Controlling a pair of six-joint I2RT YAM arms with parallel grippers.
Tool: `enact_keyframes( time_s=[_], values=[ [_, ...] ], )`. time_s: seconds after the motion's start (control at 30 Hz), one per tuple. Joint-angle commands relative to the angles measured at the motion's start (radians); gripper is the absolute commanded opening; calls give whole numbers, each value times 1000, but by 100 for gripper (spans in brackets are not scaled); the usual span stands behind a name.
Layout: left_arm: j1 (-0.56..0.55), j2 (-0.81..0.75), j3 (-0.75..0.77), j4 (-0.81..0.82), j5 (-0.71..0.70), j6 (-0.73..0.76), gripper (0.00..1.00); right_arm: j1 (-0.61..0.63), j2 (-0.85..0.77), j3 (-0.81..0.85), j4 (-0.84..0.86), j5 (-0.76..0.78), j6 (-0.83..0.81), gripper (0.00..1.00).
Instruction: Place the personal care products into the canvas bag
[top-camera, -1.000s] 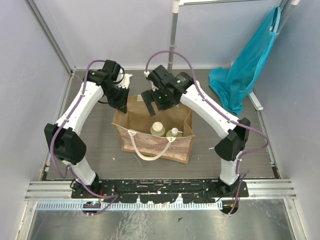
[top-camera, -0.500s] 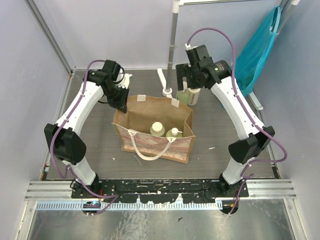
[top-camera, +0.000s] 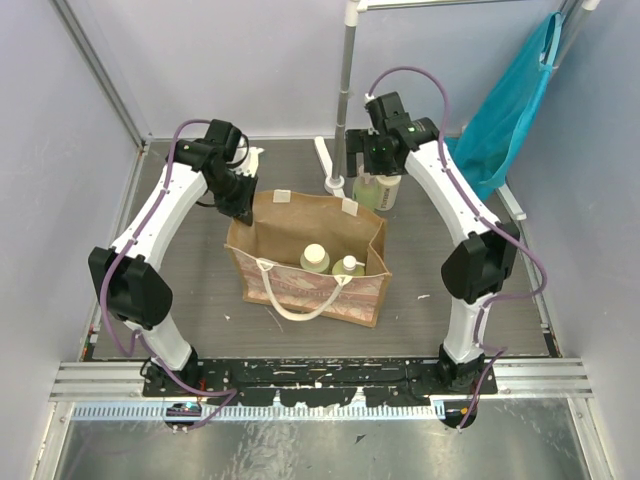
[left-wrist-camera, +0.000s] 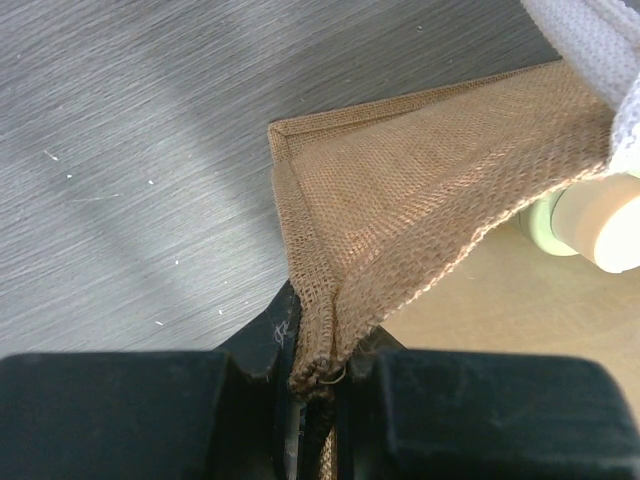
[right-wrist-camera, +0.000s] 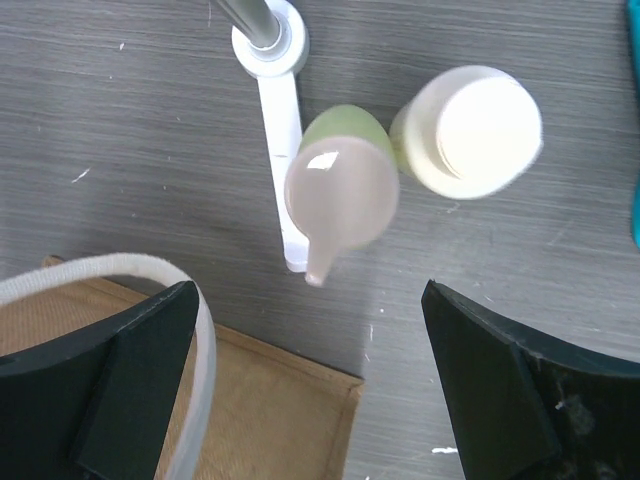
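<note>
Grey tabletop (top-camera: 200, 300): left arm (top-camera: 165, 210) bent, jaws clamping canvas bag (top-camera: 320, 292) corner; right arm (top-camera: 450, 195) outstretched, jaws apart over two bottles (right-wrist-camera: 345, 190) (right-wrist-camera: 470, 130).

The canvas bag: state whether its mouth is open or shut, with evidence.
Open: the top view shows two bottles standing inside the canvas bag, its rim spread wide.

Pale lilac walls (top-camera: 230, 60) are enclosing a grey tabletop (top-camera: 190, 290); a teal cloth (top-camera: 495, 130) is hanging beside a metal pole (top-camera: 346, 90).

Tan canvas bag (top-camera: 356, 292), yellow-green bottles (top-camera: 315, 260)
</note>
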Motion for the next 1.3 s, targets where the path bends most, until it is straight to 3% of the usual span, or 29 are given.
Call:
enact_keyframes(
  time_s=[0.0,0.5,0.73,0.83,0.97,1.1,1.27],
  values=[
    [7,-10,3,34,-42,-4,0,2,64,85,67,-42,30,100],
    [7,-11,-29,48,-39,-5,0,3,232,121,41,56,6,100],
    [7,-11,-46,52,-51,-5,4,3,255,93,67,57,-5,100],
    [7,-9,-53,51,-68,-7,9,3,269,81,77,53,-11,95],
    [8,-4,-59,49,-87,-6,27,3,287,71,90,39,-16,81],
    [7,0,-59,46,-96,-9,49,2,288,63,100,49,-30,60],
    [6,-4,-52,38,-105,-7,94,2,255,33,119,82,-57,33]
  ],
)
